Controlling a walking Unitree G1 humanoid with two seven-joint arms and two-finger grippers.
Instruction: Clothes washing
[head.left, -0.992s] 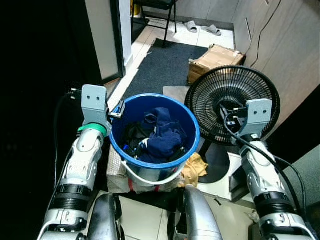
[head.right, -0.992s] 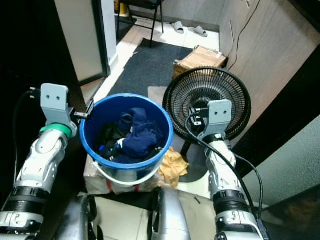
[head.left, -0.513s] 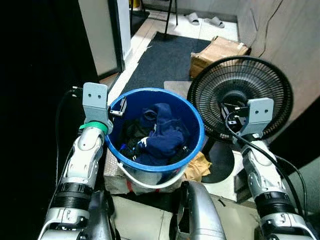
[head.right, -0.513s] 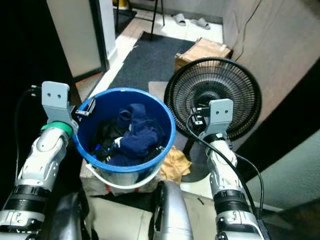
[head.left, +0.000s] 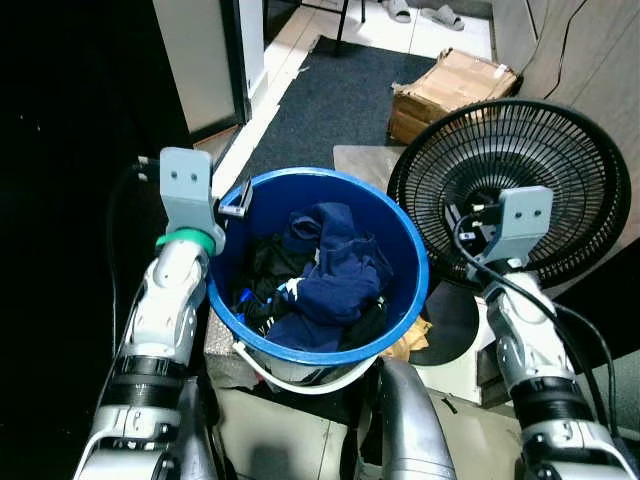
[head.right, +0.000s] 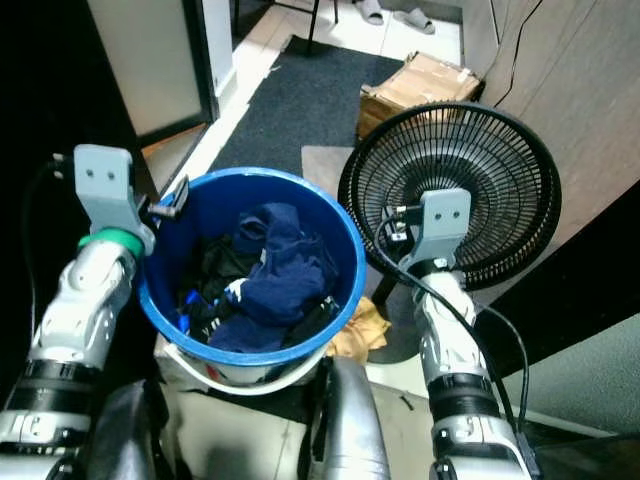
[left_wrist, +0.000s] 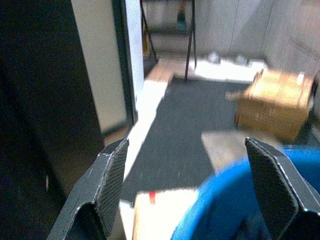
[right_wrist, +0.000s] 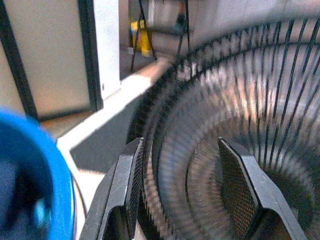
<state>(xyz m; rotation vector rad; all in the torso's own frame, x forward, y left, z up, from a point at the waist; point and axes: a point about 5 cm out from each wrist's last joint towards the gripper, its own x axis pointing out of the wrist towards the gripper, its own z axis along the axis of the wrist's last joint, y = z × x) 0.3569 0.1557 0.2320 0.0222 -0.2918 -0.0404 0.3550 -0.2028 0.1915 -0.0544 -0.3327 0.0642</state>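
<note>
A blue bucket (head.left: 412, 262) stands right in front of me, holding dark blue clothes (head.left: 335, 275) and some black items. My left arm (head.left: 178, 290) reaches along the bucket's left side. In the left wrist view my left gripper (left_wrist: 185, 145) is open with nothing between its fingers, and the bucket's rim (left_wrist: 235, 175) shows low beside it. My right arm (head.left: 515, 310) is raised to the bucket's right, in front of a fan. My right gripper (right_wrist: 178, 142) is open and empty, close to the fan's grille (right_wrist: 240, 95).
A black standing fan (head.left: 540, 150) stands right of the bucket. A cardboard box (head.left: 455, 88) sits beyond it, next to a dark mat (head.left: 335, 105). Slippers (head.left: 445, 15) lie at the far end. A pale door panel (head.left: 195, 60) rises at the left. Yellow cloth (head.left: 412, 340) lies beside the bucket.
The whole picture has shifted as the camera moved nearer, so bucket and fan look larger. Both arms keep their places beside the bucket, and the clothes lie as before.
</note>
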